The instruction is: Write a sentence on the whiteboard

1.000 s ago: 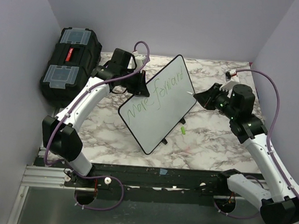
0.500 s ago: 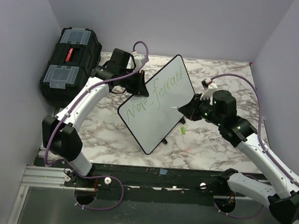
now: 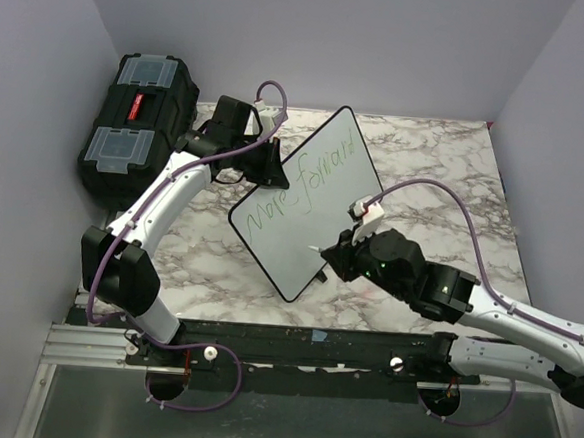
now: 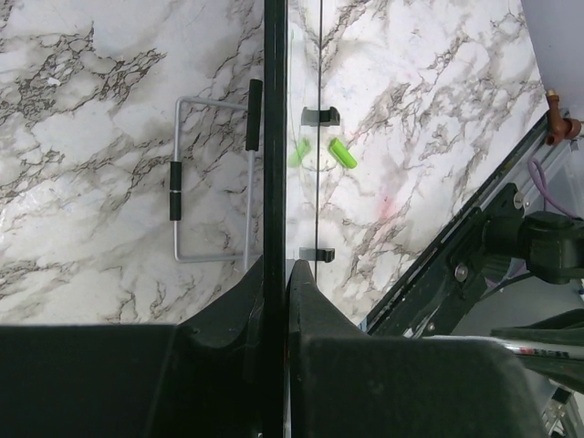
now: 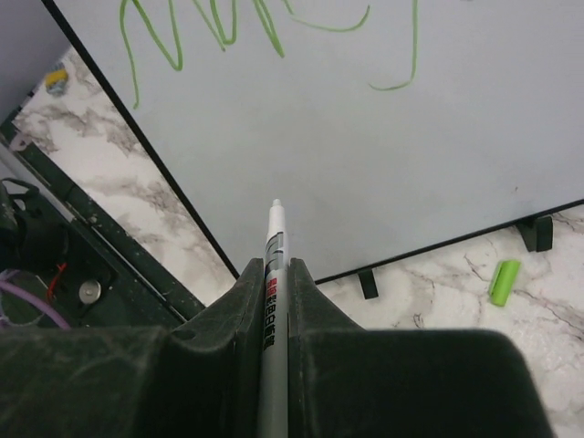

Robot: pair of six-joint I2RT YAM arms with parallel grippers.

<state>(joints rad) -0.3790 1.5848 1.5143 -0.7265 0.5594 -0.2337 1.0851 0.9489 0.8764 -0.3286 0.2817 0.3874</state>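
The whiteboard (image 3: 312, 215) stands tilted on the marble table. Green handwritten words (image 3: 304, 185) reading "Move forward" run in one line across its face. My left gripper (image 3: 274, 168) is shut on the board's upper left rim; in the left wrist view the board (image 4: 274, 137) shows edge-on between the shut left gripper (image 4: 276, 274). My right gripper (image 3: 335, 254) is shut on a white marker (image 5: 271, 274). The marker's tip points at the blank lower part of the board (image 5: 383, 155), below the green strokes (image 5: 228, 27), and I cannot tell if it touches.
A black toolbox (image 3: 139, 118) with clear lid compartments sits at the far left. A green marker cap (image 5: 503, 281) lies on the table by the board's black feet, and it also shows in the left wrist view (image 4: 345, 153). A wire stand (image 4: 214, 182) lies behind the board.
My right arm has swung from the board's right edge down and left to its lower corner, still holding the marker. The left arm and the board have not moved.
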